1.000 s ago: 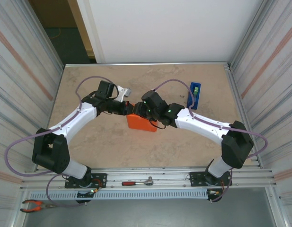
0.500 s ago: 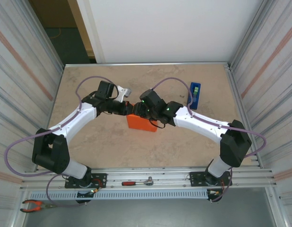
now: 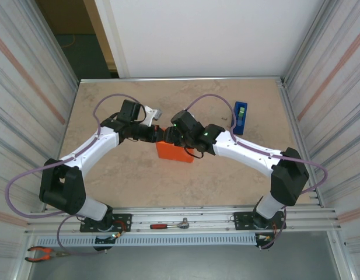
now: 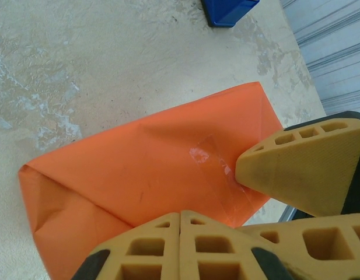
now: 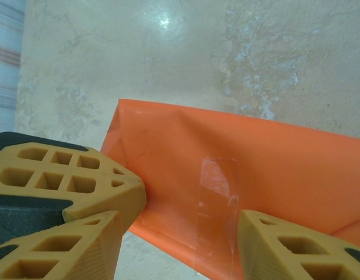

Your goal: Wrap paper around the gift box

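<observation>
Entirely hidden inside paper [image 4: 144, 175]: gift box; left tool [image 4: 180, 214] clenched, right tool [image 5: 180, 216] released, tips astride clear tape [image 5: 217, 181].

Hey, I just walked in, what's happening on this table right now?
A two-armed robot is wrapping a gift. The orange paper is already folded into a parcel mid-table, with a clear tape strip across its seam. The left gripper, shut, is at the parcel's edge; the right gripper, open, straddles the tape. A blue tape dispenser sits farther right.
</observation>
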